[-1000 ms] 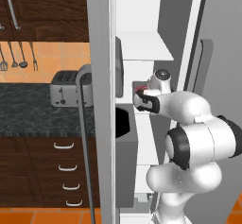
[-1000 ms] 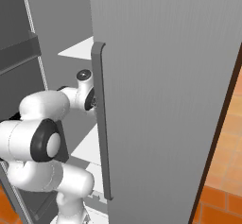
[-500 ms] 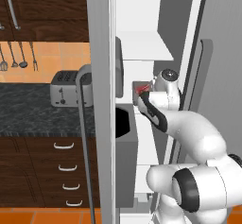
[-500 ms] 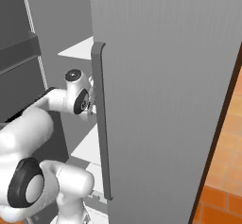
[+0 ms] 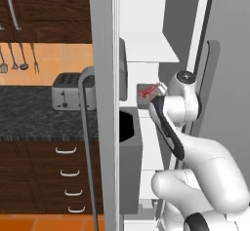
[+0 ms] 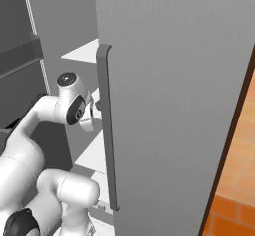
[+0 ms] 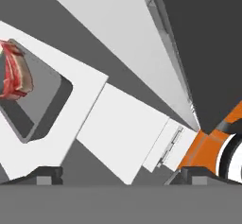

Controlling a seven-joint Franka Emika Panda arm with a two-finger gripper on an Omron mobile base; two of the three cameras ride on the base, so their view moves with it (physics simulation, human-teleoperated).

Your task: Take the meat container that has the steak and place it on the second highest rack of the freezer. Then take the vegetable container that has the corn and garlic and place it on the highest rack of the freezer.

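Reaching into the open freezer (image 5: 161, 25), the white arm bends up from the base and ends at the gripper (image 7: 113, 173), whose two dark fingertips (image 7: 45, 173) stand wide apart at the bottom of the hand view with nothing between them (released, not grasping). In the right base view the wrist sits just beside the edge of the grey door (image 6: 169, 80), close to its long vertical handle (image 6: 105, 125).

Just past the hand, in the left base view, the grey meat container (image 5: 145, 96) rests on a white shelf (image 5: 146, 109), with the steak (image 5: 146, 91) showing red inside it. That shelf lies directly below the highest rack (image 5: 149, 49), so it reads as the second highest rack. The hand view shows the same tray (image 7: 45, 102) tilted at the left, apart from the fingertips.

Farther off to the left, a toaster (image 5: 68, 91) stands on the dark counter (image 5: 29, 118), utensils (image 5: 19, 59) hang on the orange wall, and drawers (image 5: 53, 176) sit below.
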